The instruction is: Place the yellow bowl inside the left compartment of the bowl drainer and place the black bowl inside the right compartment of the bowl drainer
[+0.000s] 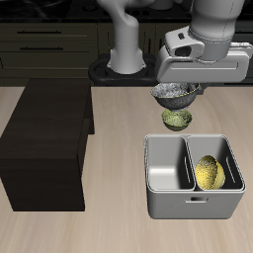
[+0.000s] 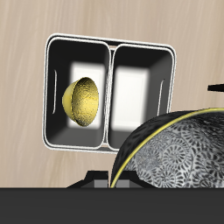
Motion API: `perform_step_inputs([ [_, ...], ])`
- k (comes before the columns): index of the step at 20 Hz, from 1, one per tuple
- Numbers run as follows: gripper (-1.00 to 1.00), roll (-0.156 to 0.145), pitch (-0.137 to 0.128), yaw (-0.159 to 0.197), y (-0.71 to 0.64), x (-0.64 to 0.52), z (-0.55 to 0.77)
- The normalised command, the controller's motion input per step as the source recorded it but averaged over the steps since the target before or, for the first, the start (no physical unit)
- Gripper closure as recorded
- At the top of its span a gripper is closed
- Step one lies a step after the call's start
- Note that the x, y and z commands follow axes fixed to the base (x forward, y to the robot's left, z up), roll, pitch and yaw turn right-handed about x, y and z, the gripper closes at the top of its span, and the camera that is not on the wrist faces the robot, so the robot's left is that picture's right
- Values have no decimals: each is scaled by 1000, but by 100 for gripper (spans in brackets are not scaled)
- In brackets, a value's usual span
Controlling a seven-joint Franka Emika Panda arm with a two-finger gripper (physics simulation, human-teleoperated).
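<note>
The grey bowl drainer (image 1: 193, 203) stands near the table's front edge. The yellow bowl (image 1: 208, 172) lies tilted on its side in the drainer's right compartment, and the wrist view shows the yellow bowl (image 2: 83, 101) on the left. The other well (image 2: 136, 92) holds nothing. The black bowl (image 1: 175, 94), speckled silvery grey, hangs above the table behind the drainer. My gripper (image 1: 179, 85) is shut on the black bowl's rim. In the wrist view the black bowl (image 2: 179, 153) fills the near foreground and overlaps the drainer's rim (image 2: 114, 42). My fingertips are visible.
An olive-green bowl (image 1: 177, 120) sits on the table right under the held bowl, just behind the drainer. A big dark brown box (image 1: 44, 138) takes up the table's other side. The robot's base (image 1: 124, 59) stands at the back.
</note>
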Motion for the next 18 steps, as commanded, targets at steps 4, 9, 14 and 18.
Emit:
perform_step_inputs([
  [4,100,-2,15,-29,101,46,-68],
  [9,100,10,-1,-1,18,32,-81],
  [14,100,-19,24,-16,-56,87,-179],
  [18,100,-6,32,10,-32,86,-286],
])
